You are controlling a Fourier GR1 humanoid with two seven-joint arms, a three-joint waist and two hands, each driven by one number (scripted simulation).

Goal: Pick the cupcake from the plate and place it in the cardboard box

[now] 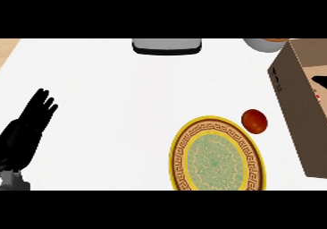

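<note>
The round plate [181, 154] with a yellow, patterned rim and green middle lies at the lower centre-right, and nothing rests on it. A bit of the cupcake shows inside the cardboard box, at the right edge of the view. A round red-orange thing [254, 120] sits on the counter just off the plate's upper right rim, between the plate and the cardboard box [304, 120]. The brown box stands along the right edge and runs out of view. My left hand [31, 120] rests open at the far left, fingers straight and pointing up, far from the plate. My right hand shows in part, inside the box at the right edge.
A grey appliance [167, 45] stands at the counter's far edge, top centre. A pale bowl [262, 44] with something orange in it sits at the top right, behind the box. The white counter [113, 98] stretches between my left hand and the plate.
</note>
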